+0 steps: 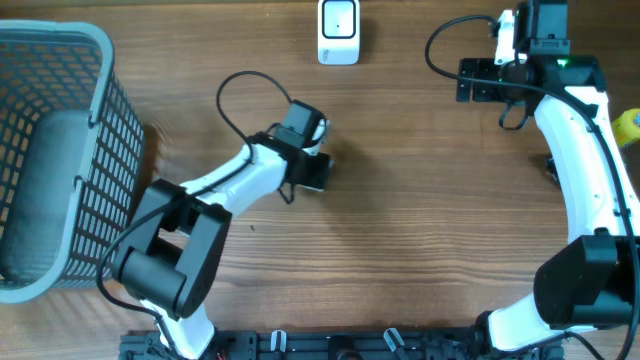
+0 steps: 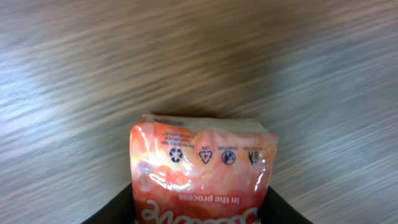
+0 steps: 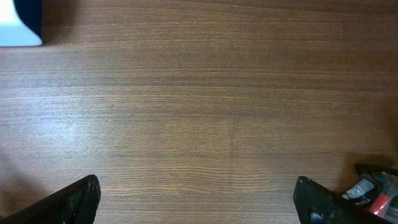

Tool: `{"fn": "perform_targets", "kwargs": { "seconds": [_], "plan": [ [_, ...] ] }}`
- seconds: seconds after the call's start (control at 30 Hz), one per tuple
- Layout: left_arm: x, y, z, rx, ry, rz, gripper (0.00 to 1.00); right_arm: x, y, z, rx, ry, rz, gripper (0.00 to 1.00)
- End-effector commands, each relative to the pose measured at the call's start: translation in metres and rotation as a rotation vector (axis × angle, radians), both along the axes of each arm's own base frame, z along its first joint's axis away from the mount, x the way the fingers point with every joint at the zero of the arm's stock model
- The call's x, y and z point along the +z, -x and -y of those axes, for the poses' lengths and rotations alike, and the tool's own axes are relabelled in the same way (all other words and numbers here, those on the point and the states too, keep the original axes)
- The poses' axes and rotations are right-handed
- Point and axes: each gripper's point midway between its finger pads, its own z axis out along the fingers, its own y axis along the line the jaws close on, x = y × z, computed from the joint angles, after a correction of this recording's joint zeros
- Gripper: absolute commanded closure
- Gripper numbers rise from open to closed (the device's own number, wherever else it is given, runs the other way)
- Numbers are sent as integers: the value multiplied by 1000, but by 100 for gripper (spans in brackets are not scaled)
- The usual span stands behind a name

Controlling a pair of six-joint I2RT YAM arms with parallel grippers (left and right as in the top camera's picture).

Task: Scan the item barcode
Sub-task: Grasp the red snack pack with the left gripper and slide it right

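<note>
The item is a glossy orange-red packet (image 2: 202, 168) with white lettering and recycling symbols. My left gripper (image 2: 199, 214) is shut on it, one black finger (image 2: 115, 210) against each side, with its sealed top edge pointing away over the wooden table. From overhead the left gripper (image 1: 312, 170) sits mid-table and covers the packet. The white barcode scanner (image 1: 338, 32) stands at the far edge, well beyond it. My right gripper (image 1: 470, 82) is at the far right, open and empty, its fingers (image 3: 81, 196) wide apart over bare wood. No barcode shows on the packet's visible face.
A grey mesh basket (image 1: 60, 60) fills the left side. A yellow object (image 1: 628, 124) lies at the right edge. In the right wrist view, a corner of the scanner (image 3: 18, 28) is at top left and a small colourful object (image 3: 376, 194) at bottom right.
</note>
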Motion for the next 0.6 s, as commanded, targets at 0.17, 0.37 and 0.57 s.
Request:
{"fn": "perform_targets", "kwargs": {
  "seconds": [0.17,0.37,0.57],
  "plan": [
    [4,-9,26,437,172,-68,60,-5,3,4,-34,1,-20,0],
    [0,3,27,926,300,-291,0,-5,4,2,-32,-12,-23,1],
    [16,-9,47,930,423,-291,0,-5,3,-1,-22,-28,-22,0]
  ]
}}
